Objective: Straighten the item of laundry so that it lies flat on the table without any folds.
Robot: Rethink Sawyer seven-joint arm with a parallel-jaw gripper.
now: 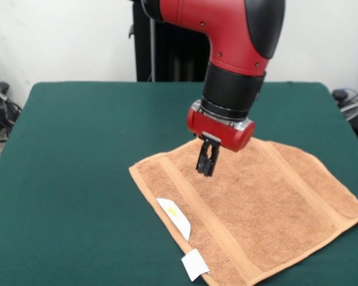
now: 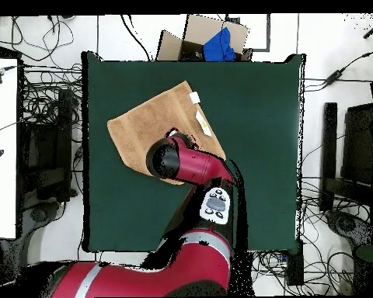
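The light orange-brown towel [image 1: 262,202] lies spread out on the dark green table [image 1: 77,179], at the near right in the front view. Woven bands run near two of its ends. A white tag [image 1: 195,264] sticks out at its near edge, and a white label [image 1: 175,217] lies on the band beside it. My gripper [image 1: 207,158] points down over the towel's far left part with its fingers together and nothing between them. I cannot tell whether the tips touch the cloth. In the overhead view the towel [image 2: 147,124] lies on the table [image 2: 259,155] and the arm hides the gripper.
The black pedestal column [image 1: 167,53] stands behind the table's far edge. In the overhead view a cardboard box with a blue thing [image 2: 209,39] sits beyond one table edge. Cables lie on the floor all round, and a white desk [image 2: 3,147] stands at the left.
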